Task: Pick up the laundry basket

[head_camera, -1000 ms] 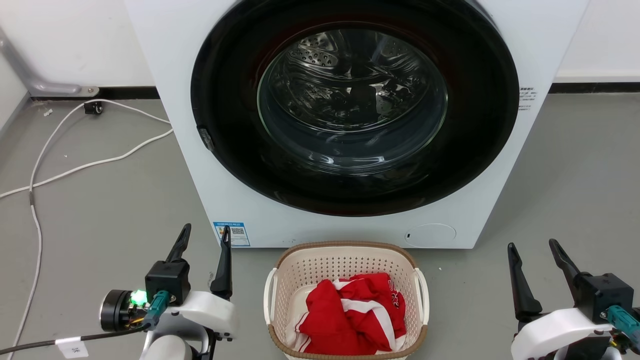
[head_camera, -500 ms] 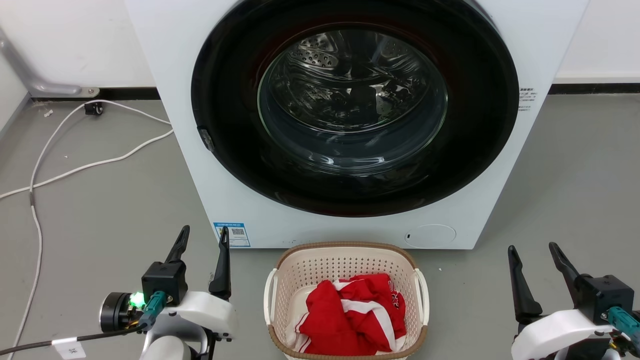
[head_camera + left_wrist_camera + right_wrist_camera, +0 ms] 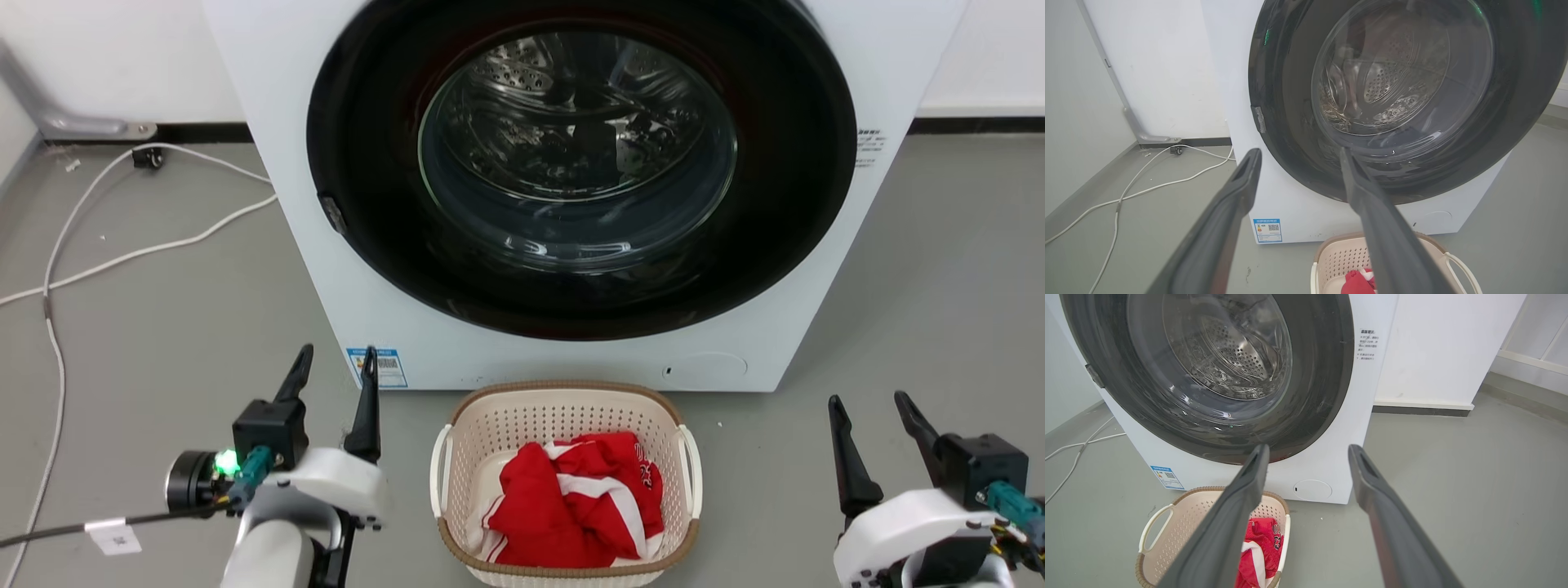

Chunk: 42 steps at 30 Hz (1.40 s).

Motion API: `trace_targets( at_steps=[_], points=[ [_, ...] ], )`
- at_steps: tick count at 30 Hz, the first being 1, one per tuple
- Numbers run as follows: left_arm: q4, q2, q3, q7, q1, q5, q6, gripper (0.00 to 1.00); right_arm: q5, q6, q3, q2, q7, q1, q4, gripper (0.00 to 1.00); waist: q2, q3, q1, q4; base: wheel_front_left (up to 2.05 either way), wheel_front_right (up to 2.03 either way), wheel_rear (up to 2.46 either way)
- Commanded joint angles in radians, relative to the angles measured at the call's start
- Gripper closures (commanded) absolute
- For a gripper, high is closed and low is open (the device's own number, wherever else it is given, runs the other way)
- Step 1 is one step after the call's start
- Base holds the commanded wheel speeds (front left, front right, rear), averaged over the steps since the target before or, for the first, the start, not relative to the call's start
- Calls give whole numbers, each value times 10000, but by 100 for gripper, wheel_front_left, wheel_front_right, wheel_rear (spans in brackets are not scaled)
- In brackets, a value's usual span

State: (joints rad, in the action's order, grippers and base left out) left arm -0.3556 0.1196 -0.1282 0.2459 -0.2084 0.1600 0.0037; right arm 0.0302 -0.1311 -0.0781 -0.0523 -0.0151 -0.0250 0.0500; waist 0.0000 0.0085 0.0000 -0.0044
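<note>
Looking light and stiff, basket (image 3: 563, 412); take white handles (image 3: 438, 469), probably thin. Left gripper (image 3: 338, 353), right gripper (image 3: 866, 398) spread, empty.

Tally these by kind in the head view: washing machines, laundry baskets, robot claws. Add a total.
Washing machine: 1
Laundry basket: 1
Claws: 2 (left claw, right claw, both open)
Total: 4

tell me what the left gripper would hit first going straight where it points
Probably the washer door, on its dark rim, though depth is unclear. The open left gripper points past the basket, which lies to its right.
</note>
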Motion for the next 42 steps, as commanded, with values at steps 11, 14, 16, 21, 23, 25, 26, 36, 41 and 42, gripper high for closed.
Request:
trace_targets(
  at_steps=[11, 14, 16, 21, 23, 25, 26, 36, 41, 42],
  points=[
    [-983, 137, -61, -611, -1922, 463, -513, 0, 88, 7, 153, 32, 601, 1914, 1677, 0, 0, 1643, 0, -45, 0, 0, 0],
    [-1485, 173, -60, -672, -2427, 580, -646, 0, 47, 7, 234, 32, 725, 2439, 2265, 0, 0, 2141, 0, -60, 0, 0, 0],
    [-1896, 209, -87, -779, -2768, 667, -757, 0, 51, 7, 288, 31, 799, 2787, 2679, 0, 0, 2488, 0, -49, 0, 0, 0],
    [-2931, 282, -173, -1128, -3654, 1015, -1056, 0, 168, 7, 471, 29, 1084, 3719, 3728, 0, 0, 3333, 0, -80, 0, 0, 0],
    [-3354, 332, -260, -1327, -4038, 1163, -1166, 0, 242, 7, 528, 31, 1284, 4131, 4181, 0, 0, 3691, 0, -106, 0, 0, 0],
    [-3795, 383, -408, -1591, -4421, 1337, -1257, 0, 304, 7, 610, 31, 1478, 4586, 4606, 0, 0, 4059, 0, -132, 0, 0, 0],
    [-4028, 395, -457, -1724, -4603, 1452, -1270, 0, 325, 7, 661, 31, 1598, 4776, 4868, 0, 0, 4209, 0, -145, 0, 0, 0],
    [-5557, 646, -1748, -3216, -6035, 2859, -1342, 0, 873, 7, 1208, 32, 2425, 6676, 7336, 0, 0, 5346, 0, -302, 0, 0, 0],
    [-5902, 963, -2703, -4160, -6554, 3933, -1345, 0, 1177, 7, 1576, 31, 2838, 7629, 8648, 0, 0, 5879, 0, -382, 0, 0, 0],
    [-5975, 1034, -2881, -4370, -6653, 4154, -1346, 0, 1242, 7, 1663, 31, 2899, 7812, 8899, 0, 0, 5977, 0, -402, 0, 0, 0]
  ],
)
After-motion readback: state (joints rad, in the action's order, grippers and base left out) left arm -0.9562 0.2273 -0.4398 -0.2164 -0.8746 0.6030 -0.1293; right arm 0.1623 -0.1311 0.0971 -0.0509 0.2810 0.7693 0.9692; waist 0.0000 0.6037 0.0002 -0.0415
